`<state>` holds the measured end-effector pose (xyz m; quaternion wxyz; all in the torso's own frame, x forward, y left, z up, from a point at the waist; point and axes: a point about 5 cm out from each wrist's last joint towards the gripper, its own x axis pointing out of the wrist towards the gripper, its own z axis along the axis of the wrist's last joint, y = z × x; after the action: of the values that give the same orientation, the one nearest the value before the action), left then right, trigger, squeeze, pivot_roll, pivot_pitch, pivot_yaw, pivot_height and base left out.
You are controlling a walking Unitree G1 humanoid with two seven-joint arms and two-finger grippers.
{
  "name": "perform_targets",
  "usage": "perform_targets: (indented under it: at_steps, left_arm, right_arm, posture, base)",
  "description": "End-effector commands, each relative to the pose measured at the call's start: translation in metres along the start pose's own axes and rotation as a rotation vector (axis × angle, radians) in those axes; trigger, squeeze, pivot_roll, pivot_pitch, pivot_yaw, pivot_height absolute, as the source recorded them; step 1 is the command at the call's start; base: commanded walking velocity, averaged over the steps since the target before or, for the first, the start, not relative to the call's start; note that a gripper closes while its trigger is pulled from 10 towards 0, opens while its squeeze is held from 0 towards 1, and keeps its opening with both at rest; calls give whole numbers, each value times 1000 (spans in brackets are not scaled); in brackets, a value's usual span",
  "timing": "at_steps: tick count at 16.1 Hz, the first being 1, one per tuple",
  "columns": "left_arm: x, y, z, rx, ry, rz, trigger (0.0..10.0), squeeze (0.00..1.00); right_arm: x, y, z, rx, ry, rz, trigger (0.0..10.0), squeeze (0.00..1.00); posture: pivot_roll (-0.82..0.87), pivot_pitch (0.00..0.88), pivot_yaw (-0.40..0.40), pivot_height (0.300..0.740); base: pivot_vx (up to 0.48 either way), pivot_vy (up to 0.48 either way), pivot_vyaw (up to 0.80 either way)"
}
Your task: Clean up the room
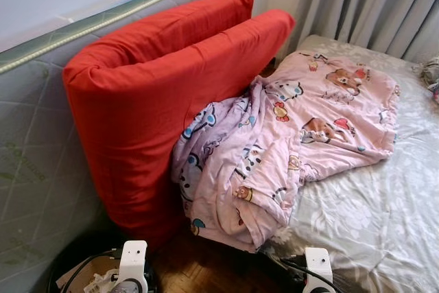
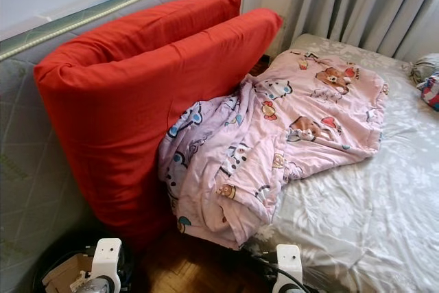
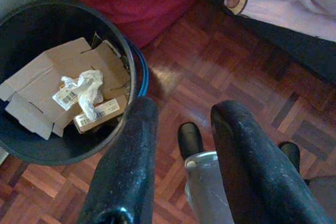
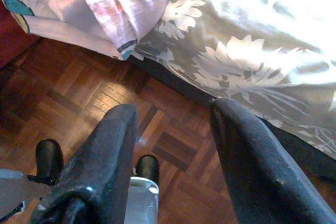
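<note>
Both jaws parted, nothing held: left gripper (image 3: pixel 181 145) hangs over parquet floor (image 3: pixel 210 72) just beside black bin (image 3: pixel 128 72) holding cardboard scraps (image 3: pixel 47 87); right gripper (image 4: pixel 173 145) low by bed edge. Pink cartoon blanket (image 1: pixel 274 142) lies rumpled on grey floral bedsheet (image 1: pixel 370 211), spilling off near-left corner against red cushions (image 1: pixel 158 87).

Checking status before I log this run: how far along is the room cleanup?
Done: cardboard and crumpled paper already sit in the black bin.
In hand: nothing; the left gripper and right gripper hang open over the wood floor.
Left: the pink blanket lies bunched and spills off the bed, and the red cushion leans against an upright mattress.
</note>
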<state>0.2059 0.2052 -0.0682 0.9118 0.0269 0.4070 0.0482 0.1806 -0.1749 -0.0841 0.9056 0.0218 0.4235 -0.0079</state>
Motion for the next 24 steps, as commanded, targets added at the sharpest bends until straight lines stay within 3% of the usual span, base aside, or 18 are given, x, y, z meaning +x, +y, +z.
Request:
perform_targets:
  at_steps: [1, 6, 24]
  left_arm:
    - [-1, 1, -4, -5, 20, -1, 10000, 0]
    - [-1, 1, -5, -8, 22, 0, 10000, 0]
    - [-1, 1, -5, -10, 15, 3, 10000, 0]
  right_arm:
    - [-1, -3, -3, 19, 5, -9, 10000, 0]
    - [-1, -2, -2, 26, -10, 5, 10000, 0]
    - [-1, -1, -1, 33, -13, 31, 10000, 0]
  posture:
    - [-97, 18, -50, 740]
    - [-96, 18, -51, 740]
    - [-101, 39, -52, 740]
  base:
    - [0, 0, 0]
    - [0, 0, 0]
    - [245, 0, 0]
